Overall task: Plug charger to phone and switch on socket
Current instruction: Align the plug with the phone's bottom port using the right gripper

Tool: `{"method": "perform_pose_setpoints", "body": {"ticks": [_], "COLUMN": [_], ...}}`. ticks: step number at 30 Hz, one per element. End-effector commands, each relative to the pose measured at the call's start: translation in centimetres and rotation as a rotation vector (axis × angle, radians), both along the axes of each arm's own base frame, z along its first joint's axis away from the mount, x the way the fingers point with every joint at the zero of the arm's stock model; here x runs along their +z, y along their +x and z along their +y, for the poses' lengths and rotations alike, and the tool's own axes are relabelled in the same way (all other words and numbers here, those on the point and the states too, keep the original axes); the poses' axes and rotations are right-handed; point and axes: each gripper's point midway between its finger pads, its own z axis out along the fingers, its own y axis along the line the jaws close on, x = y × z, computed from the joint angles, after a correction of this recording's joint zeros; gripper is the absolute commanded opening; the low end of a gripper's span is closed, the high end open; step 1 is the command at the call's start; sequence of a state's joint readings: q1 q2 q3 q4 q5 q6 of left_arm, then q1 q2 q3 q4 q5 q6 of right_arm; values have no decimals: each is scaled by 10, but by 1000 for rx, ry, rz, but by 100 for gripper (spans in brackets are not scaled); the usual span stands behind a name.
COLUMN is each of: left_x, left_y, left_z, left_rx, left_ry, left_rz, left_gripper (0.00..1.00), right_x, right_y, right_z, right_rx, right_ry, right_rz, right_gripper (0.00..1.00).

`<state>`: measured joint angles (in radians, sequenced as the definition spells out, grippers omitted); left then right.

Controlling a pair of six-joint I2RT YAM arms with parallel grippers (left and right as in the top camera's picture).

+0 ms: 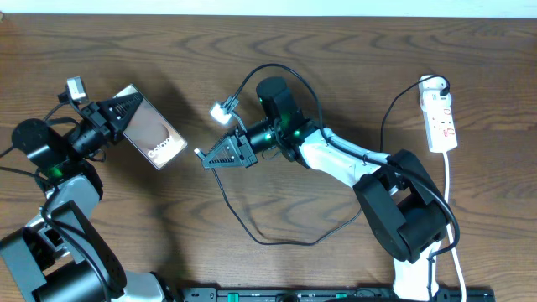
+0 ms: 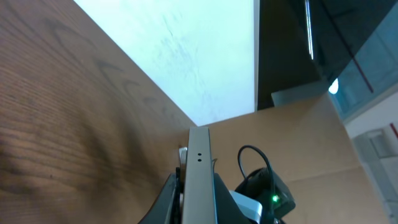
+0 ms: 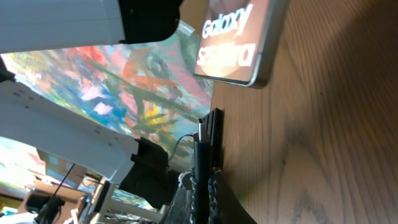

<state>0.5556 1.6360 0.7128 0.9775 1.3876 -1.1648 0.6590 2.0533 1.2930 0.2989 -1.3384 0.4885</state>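
Note:
The phone (image 1: 149, 127) is lifted off the table at the left, with my left gripper (image 1: 124, 113) shut on its far end. Its white "Galaxy" strip faces right. In the left wrist view I see its metal edge (image 2: 199, 177) clamped between the fingers of that gripper (image 2: 198, 196). My right gripper (image 1: 205, 158) is shut on the charger plug (image 1: 199, 153), a short gap from the phone's strip end. In the right wrist view the plug (image 3: 208, 134) sticks up from the gripper (image 3: 205, 186), below the phone (image 3: 239, 37). The charger cable (image 1: 243, 214) loops across the table. The socket (image 1: 440, 113) lies at the far right.
The socket's white cord (image 1: 449, 197) runs down the right side past the right arm's base (image 1: 403, 210). The left arm's base (image 1: 50, 252) fills the lower left corner. A dark rail (image 1: 336, 294) lines the front edge.

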Motion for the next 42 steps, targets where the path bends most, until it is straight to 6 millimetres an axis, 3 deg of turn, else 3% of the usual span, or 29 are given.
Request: {"method": "perform_pose_setpoints", "body": {"ticks": [1, 8, 14, 24, 30, 37, 42], "left_x": [16, 47, 53, 56, 56, 54, 54], "left_y": [1, -2, -4, -5, -5, -9, -12], "left_z": [1, -7, -9, -10, -10, -13, -16], "left_rx": [7, -9, -16, -16, -17, -43, -67], "left_ry": [-12, -9, -9, 5, 19, 48, 72], "left_rz": [-16, -114, -132, -154, -168, -184, -203], "left_gripper": [8, 7, 7, 7, 7, 7, 7], "right_x": [5, 9, 6, -39, -28, -24, -5], "right_y": [-9, -14, -16, -20, -20, -17, -13], "right_z": [2, 5, 4, 5, 8, 9, 13], "right_rx": [47, 70, 92, 172, 188, 172, 147], "right_ry": [19, 45, 86, 64, 136, 81, 101], "right_rz": [16, -14, -79, 45, -52, 41, 39], "right_gripper": [1, 1, 1, 1, 1, 1, 1]}}
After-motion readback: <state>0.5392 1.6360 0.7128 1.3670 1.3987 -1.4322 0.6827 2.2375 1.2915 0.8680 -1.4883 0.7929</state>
